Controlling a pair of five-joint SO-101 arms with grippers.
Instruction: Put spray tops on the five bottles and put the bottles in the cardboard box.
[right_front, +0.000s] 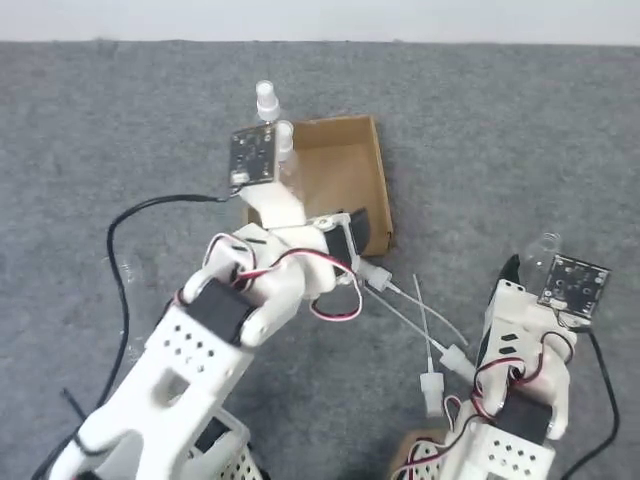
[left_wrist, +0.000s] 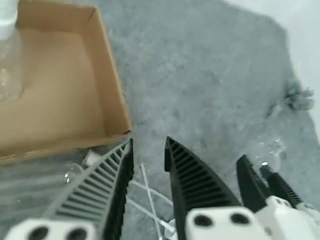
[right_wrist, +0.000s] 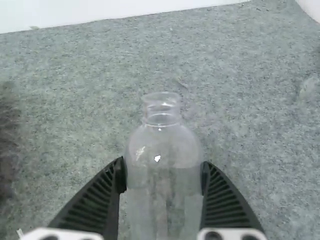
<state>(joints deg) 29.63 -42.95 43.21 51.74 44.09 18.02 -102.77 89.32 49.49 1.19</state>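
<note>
The cardboard box (right_front: 345, 165) lies open on the grey carpet. Two bottles with white spray tops (right_front: 267, 100) (right_front: 283, 135) stand at its far left corner; one bottle (left_wrist: 7, 65) is inside the box. My left gripper (right_front: 358, 232) (left_wrist: 148, 150) hovers by the box's near right corner, slightly open with nothing between its fingers. Loose spray tops with long tubes (right_front: 375, 272) (right_front: 455, 355) (right_front: 432, 385) lie on the carpet between the arms. My right gripper (right_wrist: 160, 172) is shut on a clear, topless bottle (right_wrist: 161, 165) (right_front: 540, 250) at the right.
Crossed tubes of the spray tops (left_wrist: 145, 185) lie just under the left gripper. My right gripper with its bottle (left_wrist: 267, 152) sits to the side of it. A small clear object (left_wrist: 298, 96) lies farther off on the carpet.
</note>
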